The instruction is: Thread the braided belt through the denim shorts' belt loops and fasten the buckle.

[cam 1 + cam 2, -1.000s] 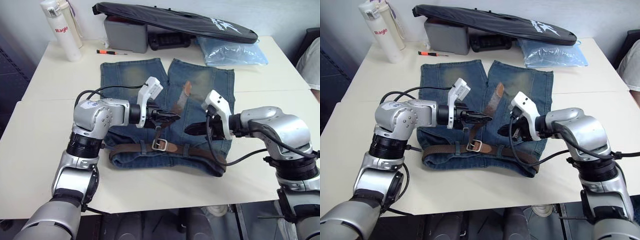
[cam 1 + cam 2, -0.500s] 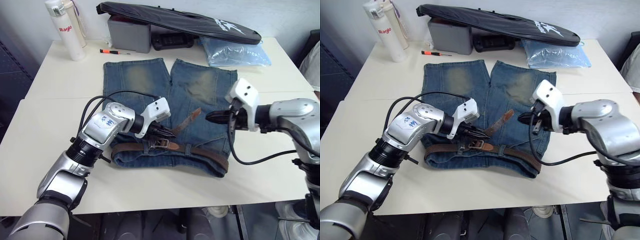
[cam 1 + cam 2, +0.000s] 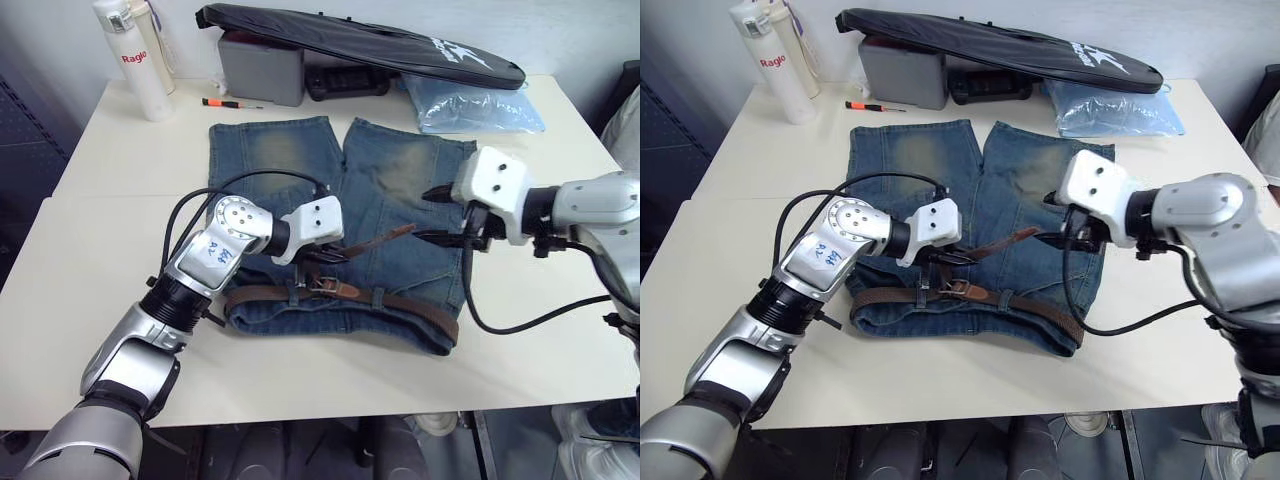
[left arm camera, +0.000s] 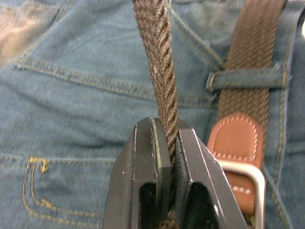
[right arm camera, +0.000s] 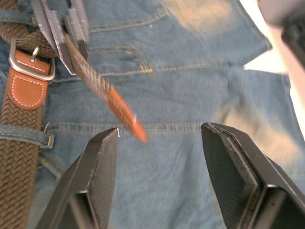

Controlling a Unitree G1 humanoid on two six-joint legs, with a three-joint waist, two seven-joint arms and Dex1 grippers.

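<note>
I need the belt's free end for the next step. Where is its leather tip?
The leather tip hangs above the denim shorts, between the left gripper, which pinches the belt, and the open right gripper.

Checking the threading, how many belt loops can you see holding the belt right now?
2 clearly: one belt loop left of the buckle, one belt loop right of it, both over the braided belt. Others may be hidden by the left gripper or folds.

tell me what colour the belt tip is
Tan-orange leather on the belt tip, clearest in the right wrist view.
</note>
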